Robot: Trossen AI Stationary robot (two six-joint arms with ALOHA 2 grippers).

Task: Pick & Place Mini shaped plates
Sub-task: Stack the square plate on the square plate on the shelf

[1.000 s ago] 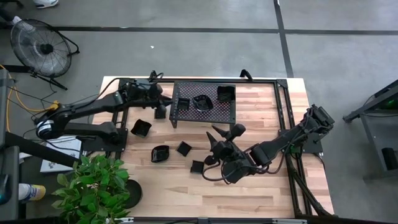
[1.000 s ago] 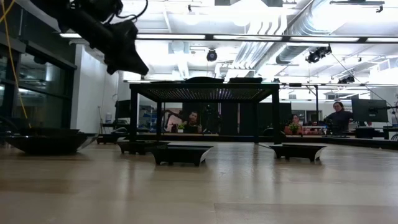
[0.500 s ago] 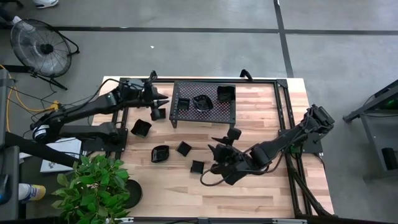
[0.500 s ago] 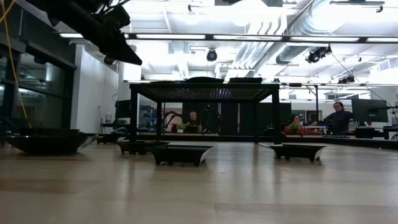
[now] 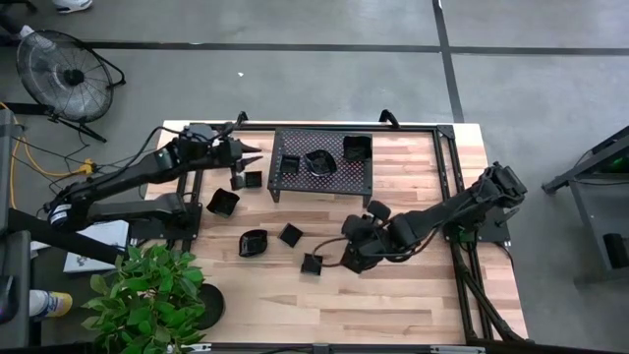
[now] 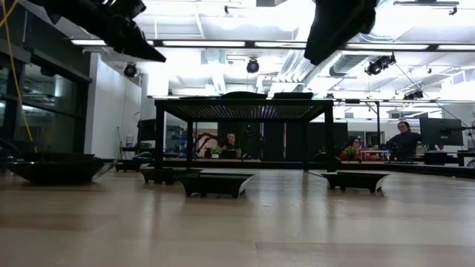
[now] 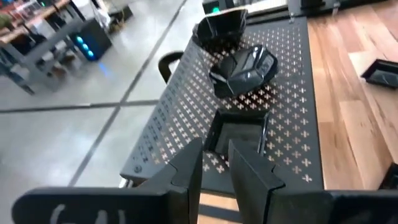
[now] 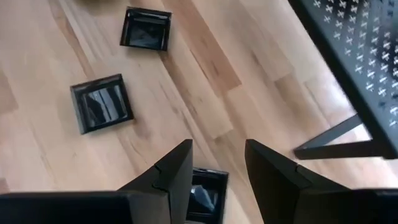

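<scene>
- Nine mini shaped plates (image 5: 223,202) counted across the views (more may be hidden under the arms).
- Three of them up on the mesh rack (image 5: 339,177): a small square one (image 5: 289,165), a scalloped one (image 5: 319,162) and a larger square one (image 5: 357,148) at a far corner. Probably set there as the drop-off, raised clear of the desk (image 5: 413,295).
- Six more loose on the desk, scattered between the rack and the near edge. Mostly well apart, which leaves room for a finger on either side of each.
- Right end effector (image 8: 217,149): hovering over the nearest square plate (image 5: 313,264), part open and empty, one finger to each side of it in the wrist view. Judged to be lined up for a straight descent and pinch.
- Left end effector (image 7: 214,152): raised beside the rack's left end and aimed across its top. Narrow, only a slim gap showing, nothing held (likely clear of the rack on purpose).
- Two arms and one rack in all.
</scene>
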